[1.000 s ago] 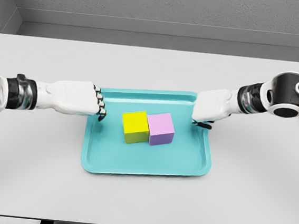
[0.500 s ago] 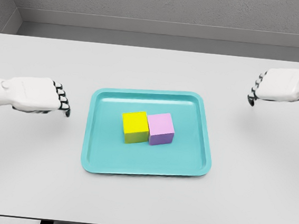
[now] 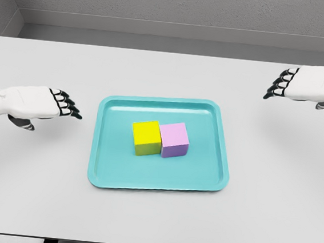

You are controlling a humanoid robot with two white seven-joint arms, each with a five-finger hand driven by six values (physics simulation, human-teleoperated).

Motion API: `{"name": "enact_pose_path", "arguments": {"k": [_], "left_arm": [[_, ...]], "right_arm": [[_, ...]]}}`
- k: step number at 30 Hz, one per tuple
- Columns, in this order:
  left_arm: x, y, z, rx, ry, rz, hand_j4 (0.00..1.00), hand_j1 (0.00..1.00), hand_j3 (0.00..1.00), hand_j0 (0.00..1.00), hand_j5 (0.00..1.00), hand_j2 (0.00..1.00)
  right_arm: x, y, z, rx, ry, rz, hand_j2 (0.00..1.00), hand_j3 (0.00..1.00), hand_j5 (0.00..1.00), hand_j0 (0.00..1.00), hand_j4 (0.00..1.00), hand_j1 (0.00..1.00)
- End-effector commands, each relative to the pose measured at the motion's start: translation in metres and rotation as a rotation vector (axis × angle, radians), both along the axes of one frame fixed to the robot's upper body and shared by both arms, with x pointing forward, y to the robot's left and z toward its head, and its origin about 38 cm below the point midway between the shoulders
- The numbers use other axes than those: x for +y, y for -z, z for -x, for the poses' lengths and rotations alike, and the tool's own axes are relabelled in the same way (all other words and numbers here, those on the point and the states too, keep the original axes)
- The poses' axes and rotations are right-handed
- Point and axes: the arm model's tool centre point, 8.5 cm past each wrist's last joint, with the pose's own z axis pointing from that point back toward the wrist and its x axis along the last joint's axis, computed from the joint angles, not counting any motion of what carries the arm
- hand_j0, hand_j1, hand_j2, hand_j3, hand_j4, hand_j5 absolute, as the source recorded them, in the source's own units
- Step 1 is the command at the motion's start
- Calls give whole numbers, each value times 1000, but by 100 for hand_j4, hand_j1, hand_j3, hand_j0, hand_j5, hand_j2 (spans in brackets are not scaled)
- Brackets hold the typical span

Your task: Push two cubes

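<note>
1. The yellow cube (image 3: 146, 137) and the pink cube (image 3: 174, 139) sit in the middle of the teal tray (image 3: 104, 173). They touch each other side by side, yellow on the left, pink on the right.

2. The left hand (image 3: 34, 103) hangs over the table (image 3: 166, 73), well to the left of the tray. Its fingers are stretched out flat toward the tray and it holds nothing.

3. The right hand (image 3: 309, 84) is well apart from the tray, up at the far right. Its fingers are also open, a little bent, and it holds nothing.

4. From how things lie, I think the cubes are already pushed together, so the step in hand seems to be only keeping the hands away from the tray.

5. To do this well, each hand should stay high enough above the table, so that no fingertip catches the tray rim.

6. The hands should move outward, not across the tray. A touch on the rim could slide the tray and open a gap between the cubes.

7. If one more push is needed, both hands should come in level, one from each side, with flat fingers against the outer faces of the cubes.

8. The push should then be slow and equal from both sides, otherwise the pair can turn or slip sideways on the smooth tray.
</note>
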Motion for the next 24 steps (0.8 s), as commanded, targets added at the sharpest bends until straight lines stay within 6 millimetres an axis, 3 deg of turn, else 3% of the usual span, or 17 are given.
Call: {"name": "enact_pose_path", "arguments": {"k": [1,9,24], "left_arm": [[2,-2,0,0,-6,5,100,100,100,100,100,100],[13,-10,-3,-25,-43,19,100,100,100,100,100,100],[8,-18,-6,-47,-40,55,100,100,100,100,100,100]], "right_arm": [[0,-1,0,-1,3,-4,100,100,100,100,100,100],[1,1,0,3,1,-6,100,100,100,100,100,100],[2,-2,-1,-5,-1,-7,100,100,100,100,100,100]]}}
